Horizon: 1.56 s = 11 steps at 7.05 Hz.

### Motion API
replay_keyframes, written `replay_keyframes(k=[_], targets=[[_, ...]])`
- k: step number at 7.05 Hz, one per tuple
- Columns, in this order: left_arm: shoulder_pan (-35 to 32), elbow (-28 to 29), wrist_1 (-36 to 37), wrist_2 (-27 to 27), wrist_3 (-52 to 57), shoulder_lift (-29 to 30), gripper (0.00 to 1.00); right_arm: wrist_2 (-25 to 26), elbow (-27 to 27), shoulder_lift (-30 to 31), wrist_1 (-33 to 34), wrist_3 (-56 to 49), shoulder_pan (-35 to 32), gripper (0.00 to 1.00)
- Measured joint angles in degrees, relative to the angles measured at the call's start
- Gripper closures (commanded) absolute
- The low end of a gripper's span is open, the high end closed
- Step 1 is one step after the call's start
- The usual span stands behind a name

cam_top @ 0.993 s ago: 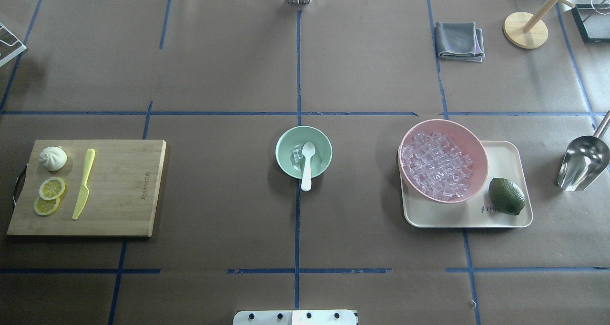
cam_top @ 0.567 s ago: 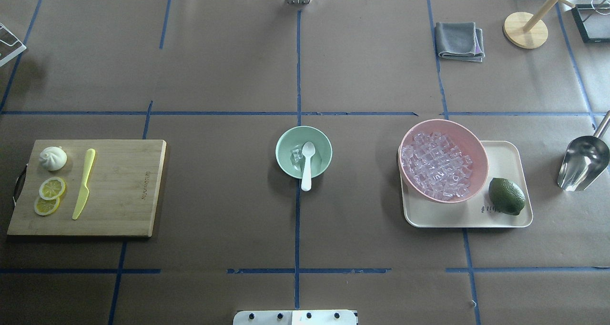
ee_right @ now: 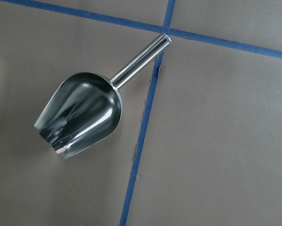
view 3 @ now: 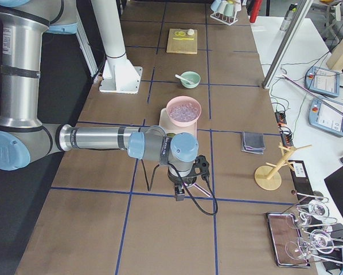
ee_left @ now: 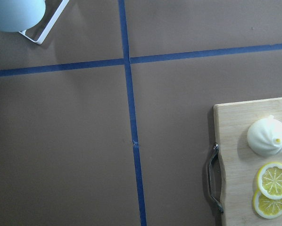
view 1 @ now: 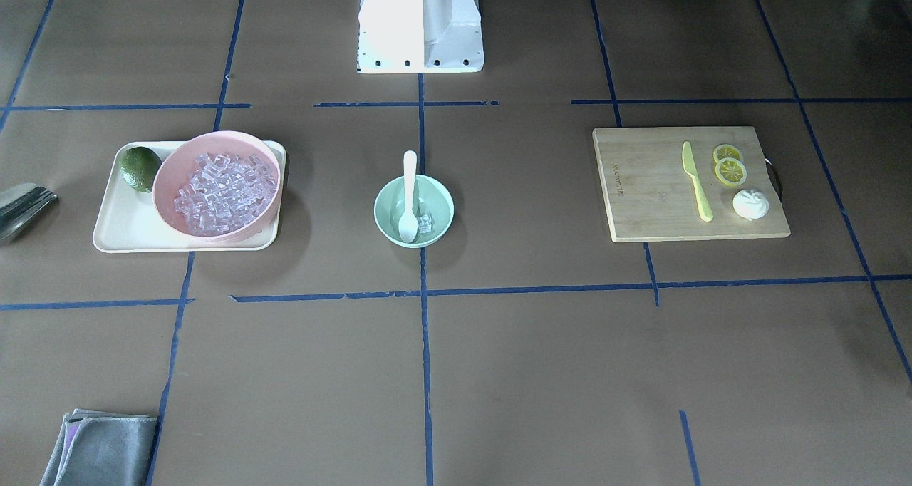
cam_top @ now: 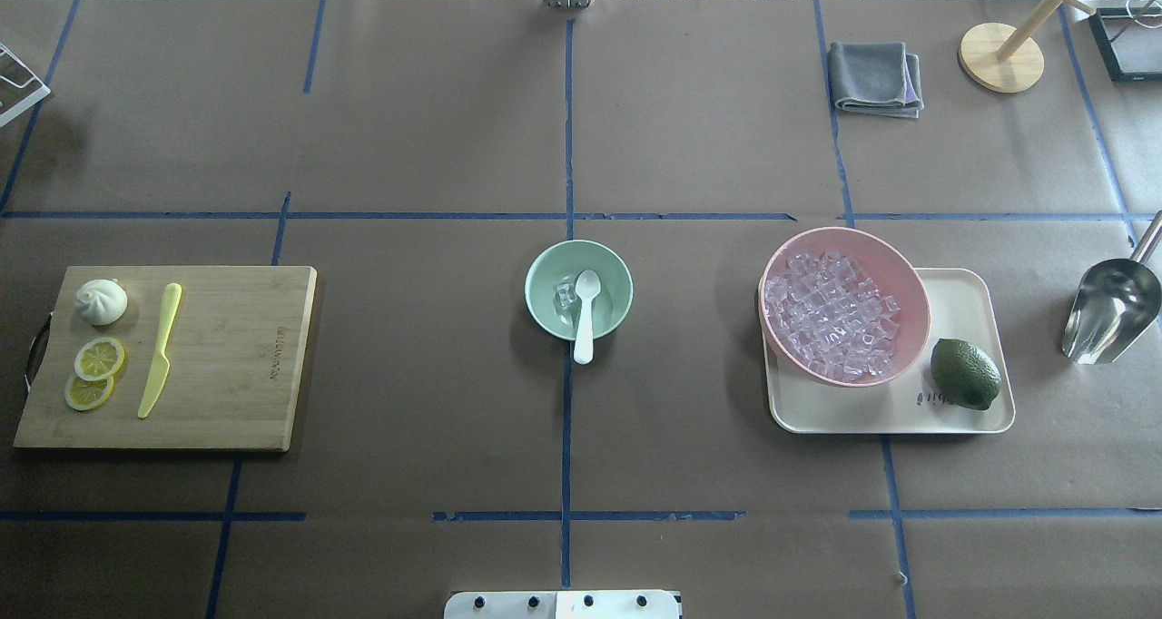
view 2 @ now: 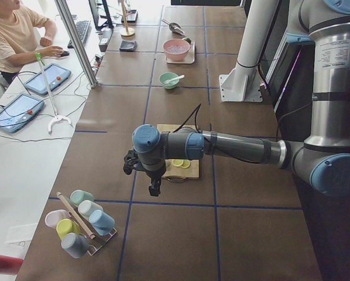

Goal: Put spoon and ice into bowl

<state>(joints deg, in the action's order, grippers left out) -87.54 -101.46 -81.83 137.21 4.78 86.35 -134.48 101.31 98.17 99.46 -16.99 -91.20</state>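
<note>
Small white plastic spoon point(cam_top: 585, 315) lies head-in in the small round mint-green bowl point(cam_top: 615, 297). Its handle leans out over the rim, too long to fit. Clear glassy ice cube point(cam_top: 565, 294) sits inside, beside the head. We judge the task done. Both arms hover high over the brown surface point(cam_top: 408, 374), well apart from the bowl. Left fingers point(view 2: 154, 188) hang by the bamboo cutting board point(cam_top: 227, 356), right fingers point(view 3: 179, 193) over the steel scoop point(ee_right: 79, 113). Both pairs are spread wide.

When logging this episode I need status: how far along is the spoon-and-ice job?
Done: small white plastic spoon rests in the round mint-green bowl, a clear ice cube beside it. In hand: nothing at the bowl. Left: apparently nothing.
</note>
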Motion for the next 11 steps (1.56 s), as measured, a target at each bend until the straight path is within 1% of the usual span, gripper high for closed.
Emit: replay_keyframes(k=[1, 6, 11], targets=[[0.00, -0.02, -0.01, 0.01, 0.05, -0.08, 0.00, 0.23, 0.00, -0.09, 0.49, -0.10, 0.47, 0.01], [0.00, 0.09, -0.88, -0.17, 0.42, -1.14, 0.00, 0.75, 0.00, -1.58, 7.03, -3.47, 2.96, 0.01], [0.00, 0.04, -0.89, -0.18, 0.51, -2.09, 0.00, 3.98, 1.21, -2.35, 7.62, -3.41, 2.10, 0.00]])
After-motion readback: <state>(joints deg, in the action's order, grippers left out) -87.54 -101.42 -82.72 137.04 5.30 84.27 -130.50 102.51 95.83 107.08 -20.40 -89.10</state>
